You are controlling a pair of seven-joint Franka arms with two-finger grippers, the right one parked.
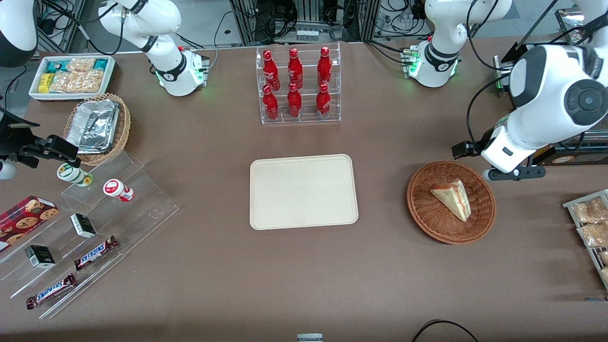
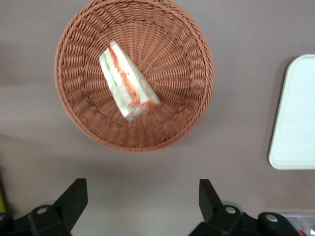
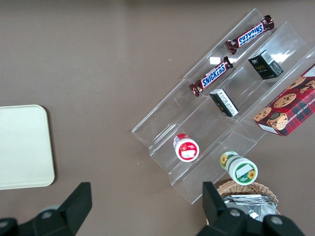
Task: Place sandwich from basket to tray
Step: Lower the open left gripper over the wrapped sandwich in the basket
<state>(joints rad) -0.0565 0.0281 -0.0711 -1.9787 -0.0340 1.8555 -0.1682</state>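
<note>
Gripper: jaws spread wide, holding nothing, touching nothing, poised above the bench just beside the basket. Sandwich: one wedge, lying in the basket, filling edge showing. Tray: bare, mid-bench, well apart from the basket, toward the parked arm's end.

bright even overhead light | soft shadows | foil glare | wrist sandwich slightly blurred

The sandwich (pale triangular wedge, red, orange and green layers) lies flat inside the reddish-brown woven basket. The bare cream tray sits near the basket, apart.
</note>
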